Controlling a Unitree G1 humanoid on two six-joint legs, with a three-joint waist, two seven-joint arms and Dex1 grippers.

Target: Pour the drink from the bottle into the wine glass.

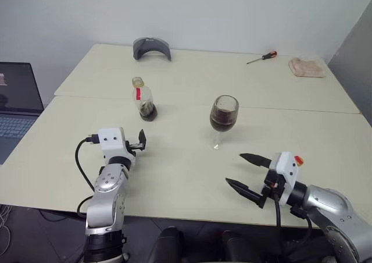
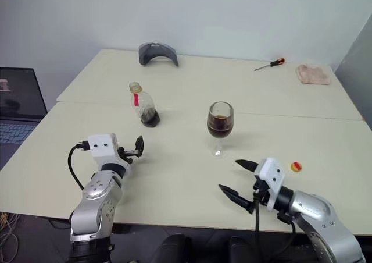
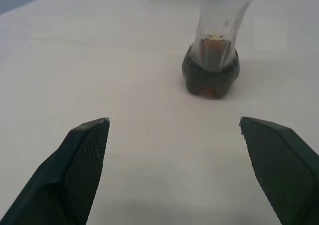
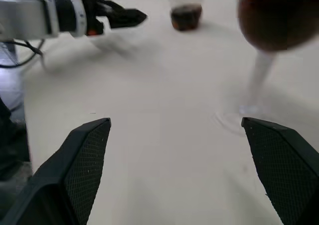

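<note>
Bottle [image 1: 142, 98]: clear plastic, upright on the table [image 1: 174, 176], uncapped, a little dark drink [image 1: 147, 111] left in its base. Stands ahead of the left claw [image 1: 140, 141], apart from it.

Wine glass [image 1: 223, 118]: upright, bowl about half full of the same dark liquid. Ahead of the right claw [image 1: 246, 173], slightly to its left, not touched.

Left claw: fingers spread wide, holding nothing.

Right claw: fingers spread wide, holding nothing, low over the table's near edge.

Cap [image 2: 296, 167]: yellow and red, on the table just right of the right claw.

Far side: grey curved object [image 1: 151, 47], screwdriver [image 1: 262, 57], cloth [image 1: 306, 67].

Laptop [image 1: 14, 100]: beyond the table's left edge.
</note>
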